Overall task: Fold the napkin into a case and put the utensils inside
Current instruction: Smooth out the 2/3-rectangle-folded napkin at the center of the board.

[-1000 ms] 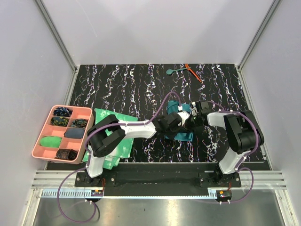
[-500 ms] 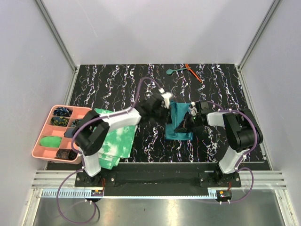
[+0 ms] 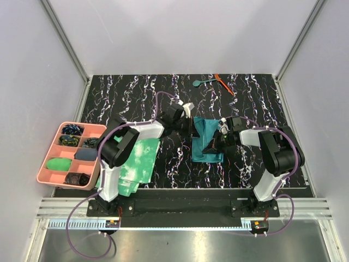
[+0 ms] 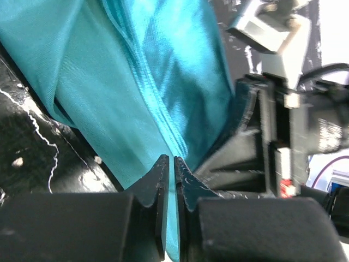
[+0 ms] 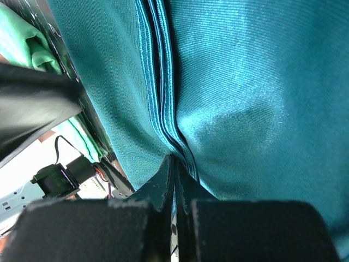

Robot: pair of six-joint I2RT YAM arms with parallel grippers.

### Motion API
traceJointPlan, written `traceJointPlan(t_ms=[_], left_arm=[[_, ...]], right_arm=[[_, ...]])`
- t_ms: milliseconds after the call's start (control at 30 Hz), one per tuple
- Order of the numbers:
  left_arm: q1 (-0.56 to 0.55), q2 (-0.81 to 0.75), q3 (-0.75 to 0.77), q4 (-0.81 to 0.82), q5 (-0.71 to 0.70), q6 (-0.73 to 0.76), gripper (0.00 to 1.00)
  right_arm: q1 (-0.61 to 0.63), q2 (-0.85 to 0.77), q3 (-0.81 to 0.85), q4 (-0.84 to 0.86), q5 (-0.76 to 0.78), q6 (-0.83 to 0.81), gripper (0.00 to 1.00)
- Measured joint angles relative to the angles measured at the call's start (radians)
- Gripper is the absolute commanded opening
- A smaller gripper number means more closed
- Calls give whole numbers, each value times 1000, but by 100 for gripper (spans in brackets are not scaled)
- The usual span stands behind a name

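The dark teal napkin (image 3: 207,141) lies folded into a compact rectangle at the table's middle, between my two grippers. My left gripper (image 3: 192,124) is at its far left edge, and in the left wrist view (image 4: 174,164) it is shut on a fold of the cloth (image 4: 136,82). My right gripper (image 3: 214,143) reaches over the napkin's right edge to its middle, and in the right wrist view (image 5: 174,164) it is shut on layered cloth edges (image 5: 234,82). The teal spoon (image 3: 200,82) and the orange-red stick (image 3: 224,84) lie at the far edge, apart from the napkin.
A pink compartment tray (image 3: 50,148) with small items hangs over the table's left edge. Light green tie-dye cloths (image 3: 136,164) lie between it and the napkin, under the left arm. My right gripper's body (image 4: 283,125) fills the right of the left wrist view.
My left gripper has risen a little and moved toward the table's far side, at the napkin's left edge. The right gripper has stayed put.
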Motion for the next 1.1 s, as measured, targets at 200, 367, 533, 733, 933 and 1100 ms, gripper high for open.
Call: traceJointPlan(t_ms=[200, 367, 533, 733, 933, 1100], left_arm=[[19, 53, 8, -5, -9, -2, 7], [38, 70, 7, -3, -9, 5, 7], [41, 73, -14, 29, -2, -2, 7], [41, 73, -16, 35, -1, -3, 6], [41, 74, -16, 36, -2, -7, 6], [41, 82, -10, 43, 1, -13, 5]], right_arm=[[0, -1, 12, -31, 7, -10, 0], [9, -19, 43, -103, 40, -29, 0], [62, -47, 115, -154, 63, -27, 0], [100, -40, 182, -150, 63, -16, 0], [160, 58, 193, -89, 53, 19, 0], [185, 90, 115, 0, 24, 55, 0]])
